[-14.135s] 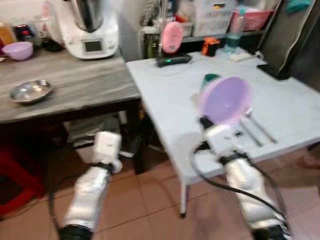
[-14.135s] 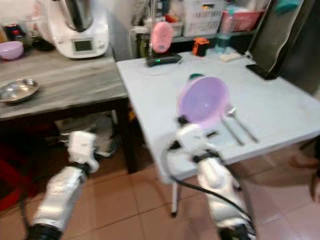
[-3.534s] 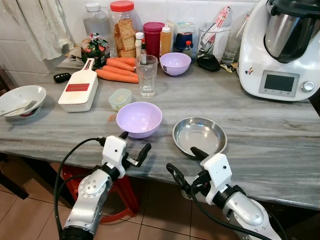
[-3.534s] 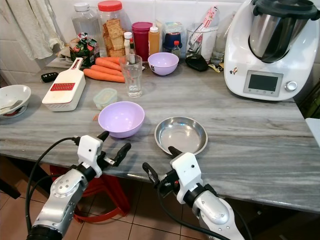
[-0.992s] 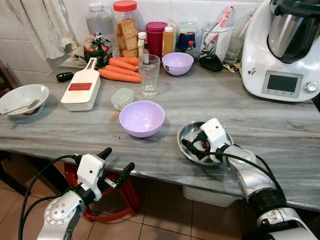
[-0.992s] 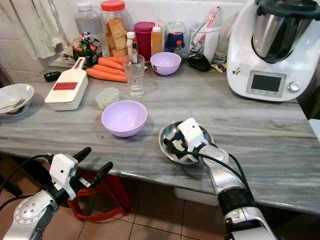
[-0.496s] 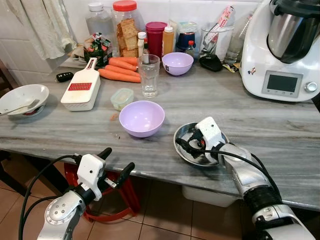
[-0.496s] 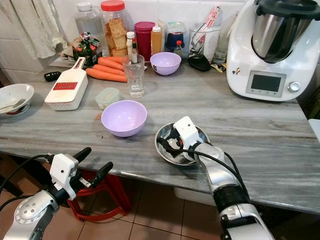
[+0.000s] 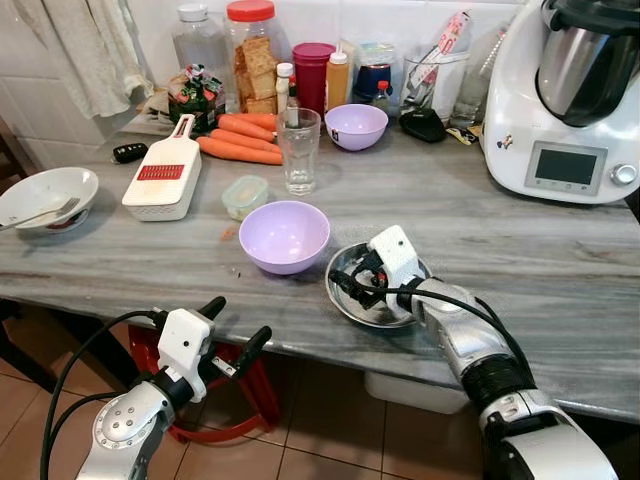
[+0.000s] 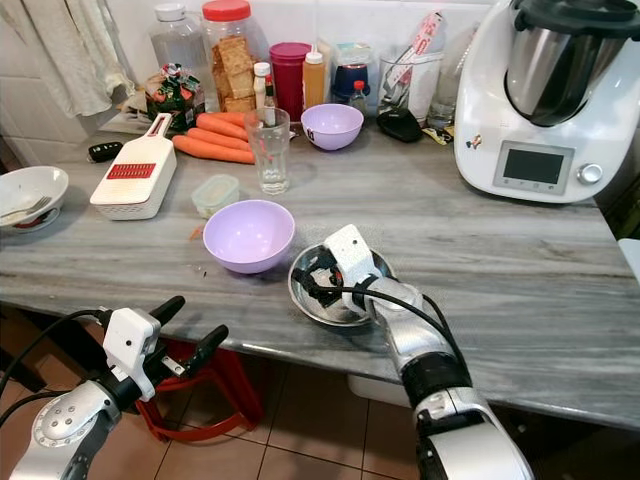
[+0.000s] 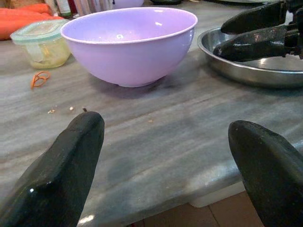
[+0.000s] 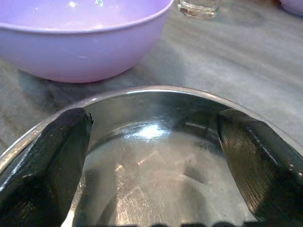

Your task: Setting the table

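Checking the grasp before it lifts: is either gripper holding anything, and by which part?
Cannot be told: the right gripper sits in the shallow round steel dish, fingers spread. The left gripper is open, holding nothing.

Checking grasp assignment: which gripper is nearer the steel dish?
Right. The right gripper sits inside the steel dish; the left gripper hangs near the counter edge, apart from it.

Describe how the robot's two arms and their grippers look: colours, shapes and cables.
Both arms are silver metallic tubes with dark joint rings. Each ends in a white boxy wrist block carrying a gripper of two long, rounded black fingers: the left gripper and the right gripper. Black cables loop from each wrist block back along the arm. No markings can be made out.
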Controlling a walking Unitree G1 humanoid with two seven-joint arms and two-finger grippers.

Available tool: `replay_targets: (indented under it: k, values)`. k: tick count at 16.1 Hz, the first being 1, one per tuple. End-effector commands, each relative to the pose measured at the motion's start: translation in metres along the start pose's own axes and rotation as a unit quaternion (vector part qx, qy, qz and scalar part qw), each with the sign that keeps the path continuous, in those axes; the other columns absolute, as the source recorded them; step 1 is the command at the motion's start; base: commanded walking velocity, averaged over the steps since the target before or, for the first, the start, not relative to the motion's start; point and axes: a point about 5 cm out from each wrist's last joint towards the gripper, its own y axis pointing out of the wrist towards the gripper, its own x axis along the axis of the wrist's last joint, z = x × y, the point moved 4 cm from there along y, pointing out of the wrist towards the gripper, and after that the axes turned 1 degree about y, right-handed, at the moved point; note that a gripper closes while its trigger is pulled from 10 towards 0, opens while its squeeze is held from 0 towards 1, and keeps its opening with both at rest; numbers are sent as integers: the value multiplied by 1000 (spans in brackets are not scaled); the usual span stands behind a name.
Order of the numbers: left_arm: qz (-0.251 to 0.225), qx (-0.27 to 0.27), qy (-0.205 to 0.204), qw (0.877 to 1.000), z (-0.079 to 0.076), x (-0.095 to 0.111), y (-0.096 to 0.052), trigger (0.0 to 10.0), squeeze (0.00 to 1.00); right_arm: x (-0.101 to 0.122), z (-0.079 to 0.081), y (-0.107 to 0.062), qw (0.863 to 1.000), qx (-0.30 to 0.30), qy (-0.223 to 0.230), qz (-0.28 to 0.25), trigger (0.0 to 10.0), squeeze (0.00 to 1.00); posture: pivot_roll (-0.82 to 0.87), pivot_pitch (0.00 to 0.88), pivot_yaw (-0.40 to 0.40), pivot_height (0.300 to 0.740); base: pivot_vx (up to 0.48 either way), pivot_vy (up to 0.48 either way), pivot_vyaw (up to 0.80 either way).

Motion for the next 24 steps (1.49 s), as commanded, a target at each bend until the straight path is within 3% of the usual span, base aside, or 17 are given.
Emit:
replay_targets:
  k: [1, 9, 14, 20, 24]
  values:
    - [-3, -2, 8, 1000, 1, 4, 1, 10000, 0, 10, 0, 4, 1000, 2, 0, -11, 10000, 0, 59, 0, 16, 740, 0, 0, 0]
    - [-2, 0, 7, 1000, -2, 3, 1, 10000, 0, 12, 21, 17, 999, 31, 15, -13, 10000, 0, 64, 0, 10, 740, 0, 0, 0]
    - [-2, -2, 7, 1000, -3, 3, 0, 10000, 0, 9, 24, 16, 999, 38, 18, -17, 10000, 0, 62, 0, 11, 740, 0, 0, 0]
    - [-4, -1, 6, 1000, -3, 3, 2, 10000, 0, 26, -5, -9, 995, -36, 27, -93, 10000, 0, 51, 0, 14, 740, 0, 0, 0]
    - [-15, 2, 1, 1000, -1, 4, 6, 10000, 0, 34, -24, -49, 980, -121, 21, -158, 10000, 0, 27, 0, 18, 740, 0, 0, 0]
